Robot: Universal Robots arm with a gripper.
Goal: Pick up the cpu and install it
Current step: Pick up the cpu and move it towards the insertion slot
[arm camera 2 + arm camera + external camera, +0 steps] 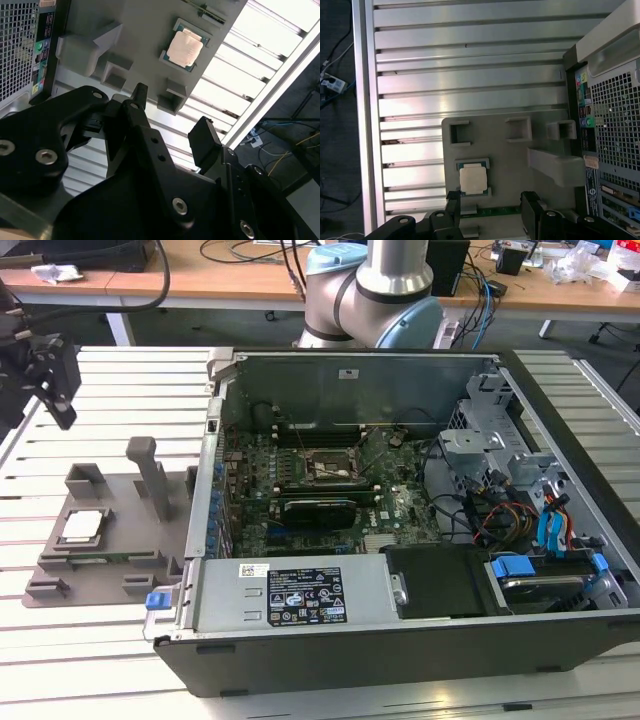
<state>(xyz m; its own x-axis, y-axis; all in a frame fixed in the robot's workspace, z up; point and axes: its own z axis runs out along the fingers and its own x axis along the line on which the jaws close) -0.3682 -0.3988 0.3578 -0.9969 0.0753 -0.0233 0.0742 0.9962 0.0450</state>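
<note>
Presently on record, pick-up stage not yet begun.

Item: cpu [80,525]. Flat square chip, silver lid, thin tan-green rim. Seated face-up in a shallow nest on the grey tray [128,532], lower left of the exterior view, on the slatted bench [100,640]. Untouched.

Tool: claw [58,405]. Upper left of the exterior view, high above the tray and well apart from the chip. Jaws part open, nothing held. In the second wrist view, claw [170,117] aimed toward the tray, chip lying ahead of the gap rather than inside it.

Destination: socket [322,472] within the open computer case [400,640], centre of the exterior view, well apart from the tray.

Hazards, as judged:
- Fingertip strike on the nest ledges or the upright post [150,475] beside the chip, through an off-line descent.
- Off-centre pinch on a thin rim, tilting or flicking the chip out of its nest.
- Slip from a smooth metal lid under a light grip.
- Knock against the case wall during carry-over.
- Skewed or mis-turned seating, with damage to socket contacts.
</note>
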